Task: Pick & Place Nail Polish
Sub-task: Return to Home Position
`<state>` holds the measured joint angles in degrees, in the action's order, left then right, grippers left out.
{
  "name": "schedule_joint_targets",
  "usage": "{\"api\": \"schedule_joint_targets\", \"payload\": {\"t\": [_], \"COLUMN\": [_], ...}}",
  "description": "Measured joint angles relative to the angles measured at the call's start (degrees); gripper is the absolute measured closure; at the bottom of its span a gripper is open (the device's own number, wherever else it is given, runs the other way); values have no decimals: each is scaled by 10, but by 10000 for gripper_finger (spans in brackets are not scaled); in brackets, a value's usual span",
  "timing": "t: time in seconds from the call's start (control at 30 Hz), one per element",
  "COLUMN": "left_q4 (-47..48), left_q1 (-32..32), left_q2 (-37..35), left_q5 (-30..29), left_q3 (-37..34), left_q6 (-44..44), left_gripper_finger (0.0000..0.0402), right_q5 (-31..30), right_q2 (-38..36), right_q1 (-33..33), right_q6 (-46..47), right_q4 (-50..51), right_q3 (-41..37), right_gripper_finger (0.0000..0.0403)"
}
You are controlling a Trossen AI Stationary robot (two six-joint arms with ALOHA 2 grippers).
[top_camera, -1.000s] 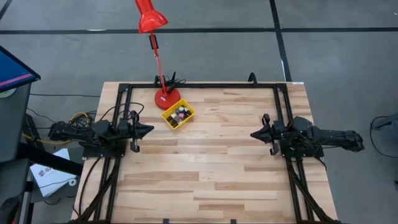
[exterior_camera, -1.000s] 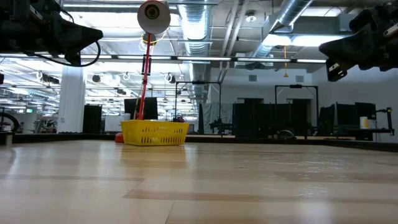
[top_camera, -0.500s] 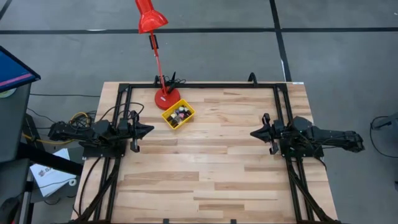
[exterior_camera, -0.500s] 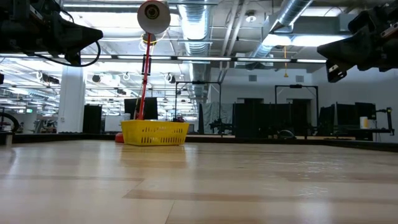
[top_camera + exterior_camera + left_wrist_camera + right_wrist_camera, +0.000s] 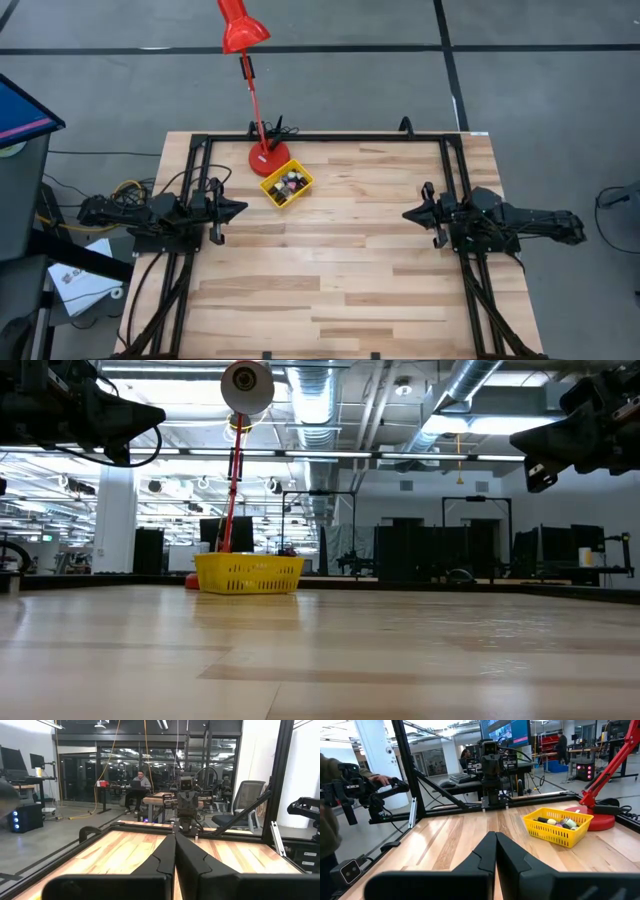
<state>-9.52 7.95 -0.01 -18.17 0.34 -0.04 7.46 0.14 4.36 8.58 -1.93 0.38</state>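
Note:
Several tiny nail polish bottles (image 5: pixel 291 183) lie inside a small yellow basket (image 5: pixel 272 194) that stands on the table at the far left-centre, beside the red lamp base; they also show in the right wrist view (image 5: pixel 561 822). My left gripper (image 5: pixel 243 208) hangs above the table's left side, shut and empty, its fingers (image 5: pixel 174 851) pointing toward the right. My right gripper (image 5: pixel 406 215) hangs above the right side, shut and empty, its fingers (image 5: pixel 495 849) pointing toward the left.
A red desk lamp stands with its round base (image 5: pixel 268 158) at the far edge just behind the basket, its head (image 5: pixel 240 25) reaching beyond the table. A black frame (image 5: pixel 325 138) runs along the far edge and both sides. A person's hand (image 5: pixel 380 779) shows beyond the table.

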Motion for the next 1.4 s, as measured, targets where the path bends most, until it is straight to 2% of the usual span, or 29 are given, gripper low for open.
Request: {"api": "schedule_joint_targets", "payload": {"t": [0.33,0.57,0.83,1.17,1.4], "left_q4": [0,1,1,5,18], "left_q1": [0,-14,-46,-46,-46], "left_q2": [0,0,0,0,0], "left_q5": [11,116,247,240,253], "left_q3": [0,0,0,0,0], "left_q6": [0,89,102,104,162], "left_gripper_finger": [401,401,401,401,401], "right_q5": [0,0,0,0,0], "right_q2": [0,0,0,0,0], "right_q1": [0,0,0,0,0], "right_q6": [0,0,0,0,0], "right_q4": [0,0,0,0,0], "right_q3": [0,0,0,0,0], "right_gripper_finger": [403,403,403,403,403]}}
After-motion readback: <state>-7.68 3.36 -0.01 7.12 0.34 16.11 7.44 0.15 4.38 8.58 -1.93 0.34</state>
